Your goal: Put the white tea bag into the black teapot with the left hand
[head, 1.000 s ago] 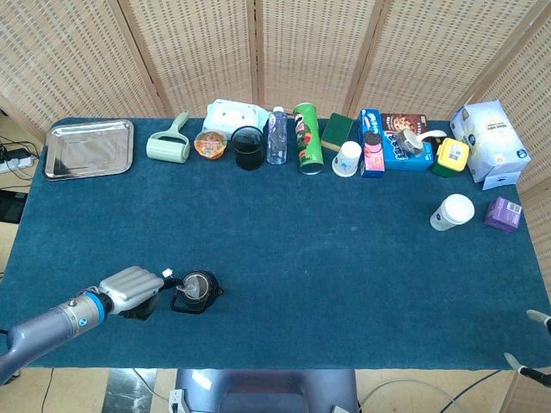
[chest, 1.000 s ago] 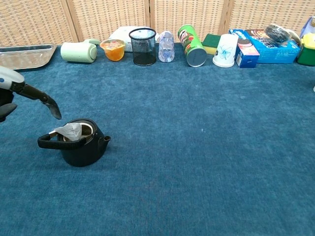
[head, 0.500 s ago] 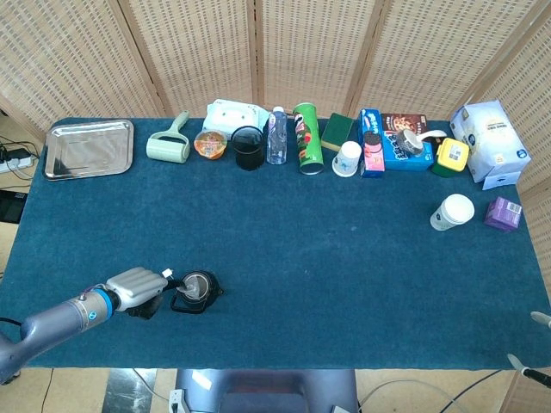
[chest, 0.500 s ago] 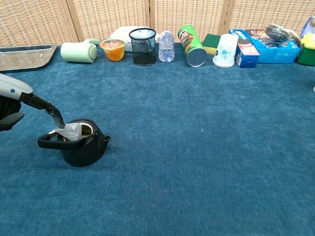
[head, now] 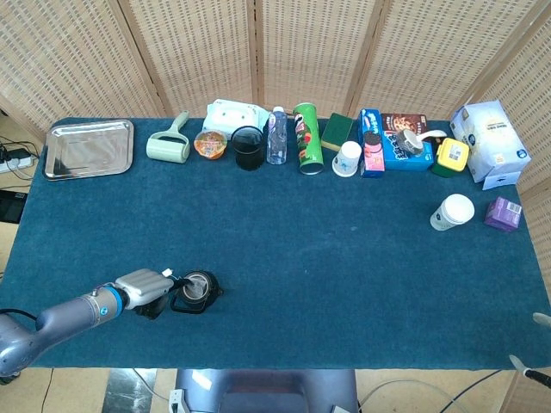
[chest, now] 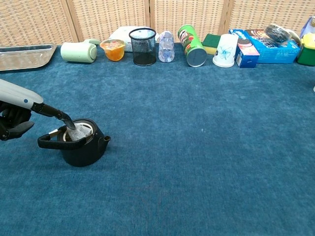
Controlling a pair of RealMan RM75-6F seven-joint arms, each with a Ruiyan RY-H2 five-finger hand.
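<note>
- Wicker screens back the blue-carpeted table point(chest: 206, 162); a row of clutter runs along its far edge, with a metal tray point(head: 89, 148) at the 10 o'clock corner in the head view.
- Your left hand point(head: 142, 289) sits at the 7 o'clock part of the table, just at 9 o'clock of the black teapot point(chest: 81, 147).
- Compared with a second ago, one finger point(chest: 58, 114) has come down from hovering above the pot; its tip now rests on the white tea bag point(chest: 78, 132) at the pot's mouth.
- The bag has sunk: earlier it stood proud on the rim by the handle, now it lies lower, mostly inside the opening, with a white edge showing over the rim.
- Left hand state: one finger extended and pressing, the rest curled low beside the handle; nothing is held.
- Right hand point(head: 535, 361): only fingertips peek in at the 4 o'clock corner of the head view; you cannot tell how they are set.
- Judgement: you are in the final tuck. Another light push should seat the bag; watch the pot does not tip or slide toward 3 o'clock.
</note>
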